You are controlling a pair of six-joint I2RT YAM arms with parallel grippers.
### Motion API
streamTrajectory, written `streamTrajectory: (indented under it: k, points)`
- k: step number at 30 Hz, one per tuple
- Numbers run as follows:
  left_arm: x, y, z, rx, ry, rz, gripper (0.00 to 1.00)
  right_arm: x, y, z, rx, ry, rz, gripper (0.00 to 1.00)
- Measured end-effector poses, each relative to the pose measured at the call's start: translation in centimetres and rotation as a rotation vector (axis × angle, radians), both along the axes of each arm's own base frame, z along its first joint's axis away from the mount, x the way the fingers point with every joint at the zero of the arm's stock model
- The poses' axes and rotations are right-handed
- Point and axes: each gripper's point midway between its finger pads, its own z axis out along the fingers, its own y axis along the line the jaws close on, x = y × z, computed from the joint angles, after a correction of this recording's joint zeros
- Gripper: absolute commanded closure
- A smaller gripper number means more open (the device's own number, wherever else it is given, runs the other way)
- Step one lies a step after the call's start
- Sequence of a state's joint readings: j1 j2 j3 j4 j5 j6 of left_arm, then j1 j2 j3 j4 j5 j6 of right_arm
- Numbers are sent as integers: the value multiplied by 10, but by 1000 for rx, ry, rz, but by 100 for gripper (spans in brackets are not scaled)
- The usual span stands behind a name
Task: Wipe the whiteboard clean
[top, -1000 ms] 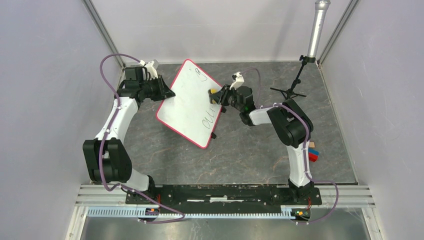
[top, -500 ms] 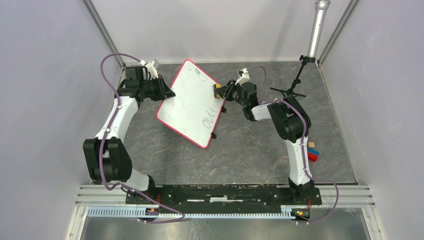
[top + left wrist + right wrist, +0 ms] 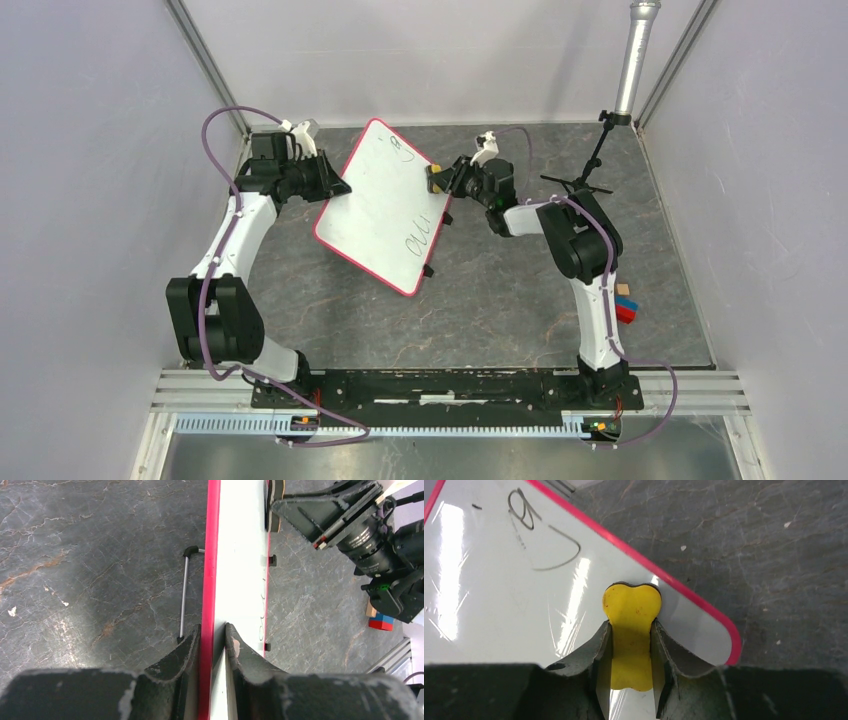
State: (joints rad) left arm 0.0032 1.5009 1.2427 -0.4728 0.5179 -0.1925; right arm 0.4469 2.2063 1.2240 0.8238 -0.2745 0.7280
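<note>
Right tool [image 3: 631,626] holds yellow eraser [image 3: 632,602] on whiteboard [image 3: 499,595] beside red rim.

no legible txt, whiteboard [image 3: 375,205] handwriting [image 3: 423,240] just loops, unreadable

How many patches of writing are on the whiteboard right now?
2. One patch sits near the whiteboard's far corner, beyond the right pincer with its yellow eraser; the other lies along the right edge toward the near corner. The pincer may hide more.
</note>
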Motion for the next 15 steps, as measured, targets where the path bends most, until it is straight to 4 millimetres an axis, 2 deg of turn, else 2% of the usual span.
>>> streamTrajectory:
  k: [4,7,12,15]
  points:
    - [0,0,0,1,1,-1,98,19,-6,2,14,-1,-11,67]
    - [0,0,-1,1,2,-1,98,25,-8,-3,30,11,-7,67]
    - [1,0,-2,1,5,0,98,23,-7,-6,45,15,-11,67]
    - [1,0,-2,1,5,-1,98,14,-7,-10,35,6,-21,67]
